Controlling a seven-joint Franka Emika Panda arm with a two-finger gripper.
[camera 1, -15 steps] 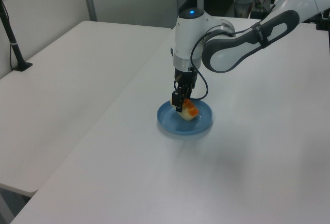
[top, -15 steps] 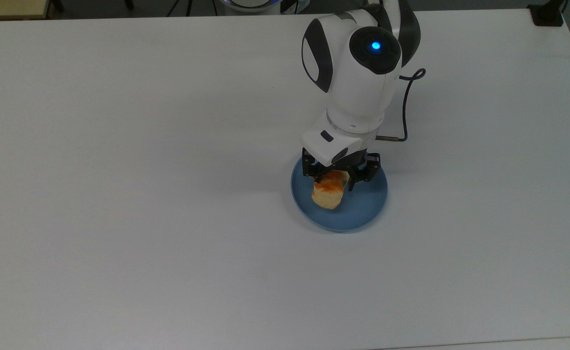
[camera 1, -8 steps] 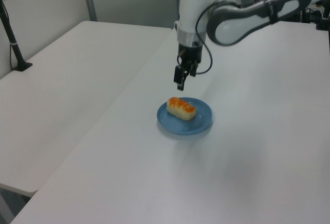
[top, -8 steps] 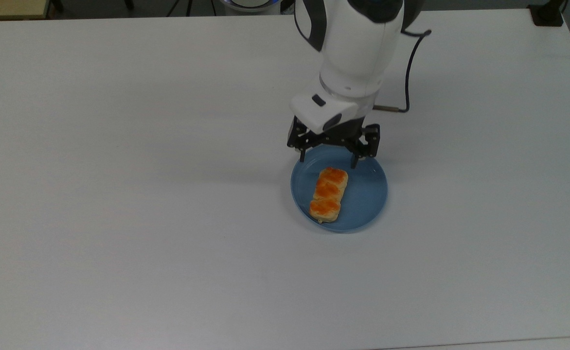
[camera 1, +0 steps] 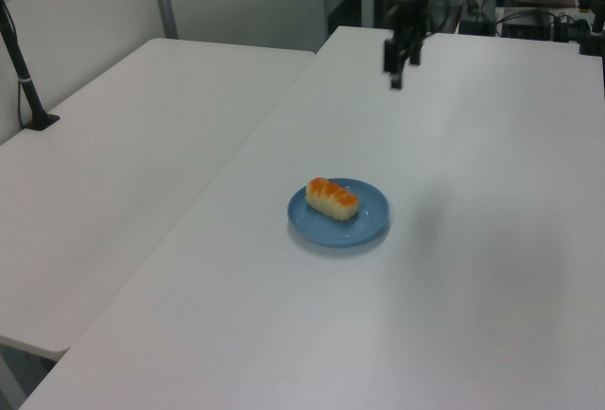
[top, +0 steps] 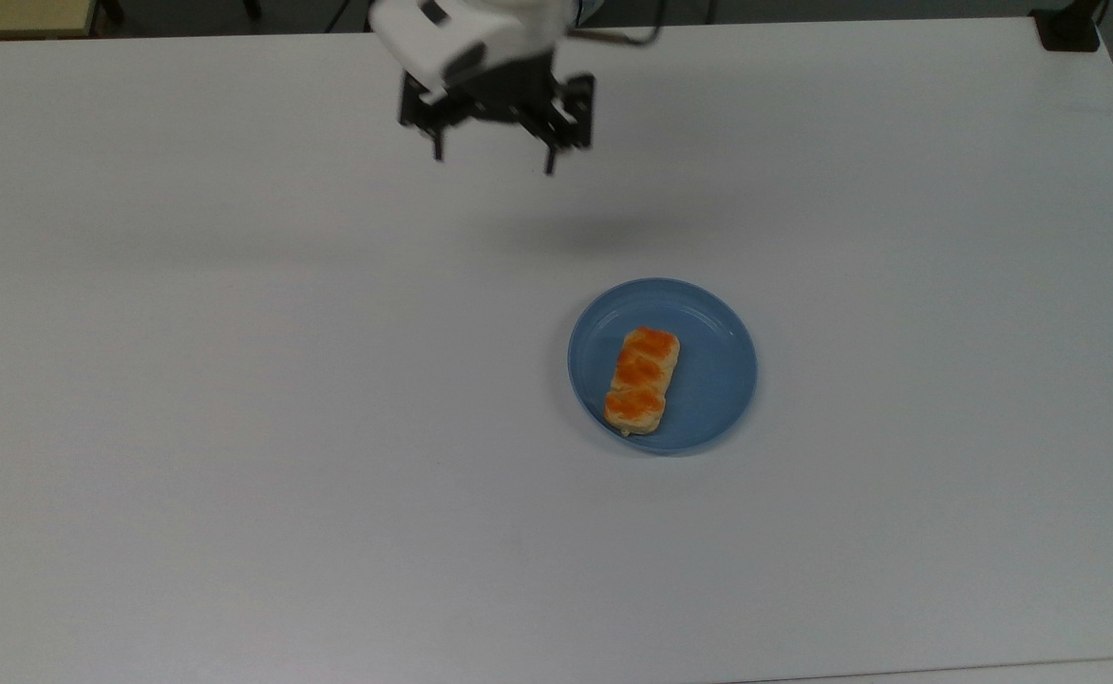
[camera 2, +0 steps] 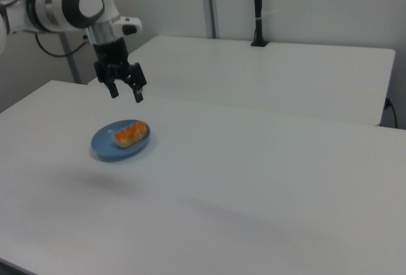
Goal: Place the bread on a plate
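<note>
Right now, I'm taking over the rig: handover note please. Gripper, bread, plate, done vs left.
Gripper: open, empty, raised well above the table, away from the plate toward the top view's upper left.
Bread: lying flat inside the plate, glazed side up, on the half toward the top view's left, no part over the rim.
Plate: flat on the table, nothing else on it.
Done: bread is on the plate and released.
Left: nothing on the placement itself; at most, park the arm.
</note>
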